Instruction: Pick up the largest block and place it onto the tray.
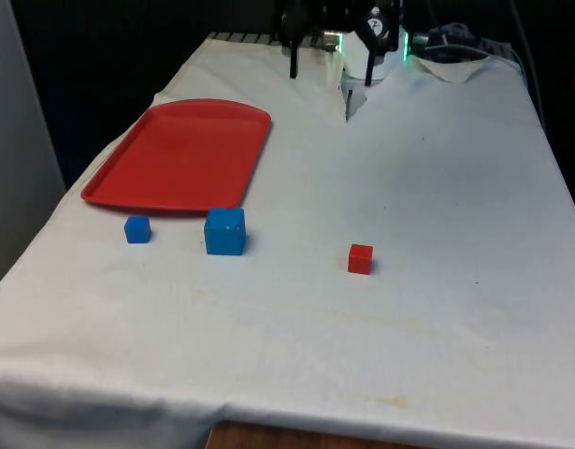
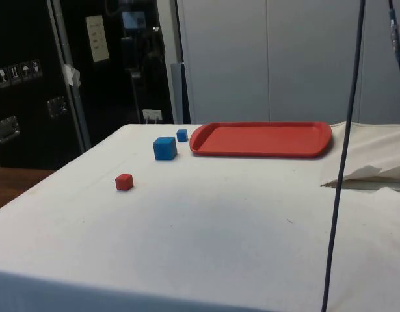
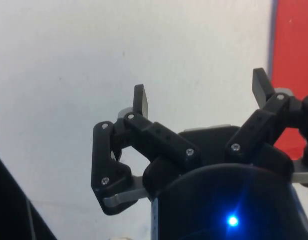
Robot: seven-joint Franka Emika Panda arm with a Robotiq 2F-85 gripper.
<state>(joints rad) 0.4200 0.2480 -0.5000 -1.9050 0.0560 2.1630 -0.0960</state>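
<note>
The largest block is a blue cube [image 1: 225, 232] [image 2: 164, 148] standing on the white cloth just in front of the red tray [image 1: 184, 154] [image 2: 261, 138]. The tray has nothing on it. My gripper [image 1: 321, 89] [image 3: 200, 90] hangs at the far end of the table, well beyond the cube and off the tray's far corner. Its fingers [image 3: 139, 99] are spread wide, open, with nothing between them. Below them in the wrist view lies bare cloth, with a strip of the tray [image 3: 294, 65] at one side.
A small blue cube [image 1: 137, 229] [image 2: 181, 135] sits at the front view's left of the big one. A small red cube [image 1: 360, 258] [image 2: 124, 182] stands apart at the front view's right. A black cable [image 2: 343, 156] hangs in the side view, beside rumpled cloth [image 2: 372, 170].
</note>
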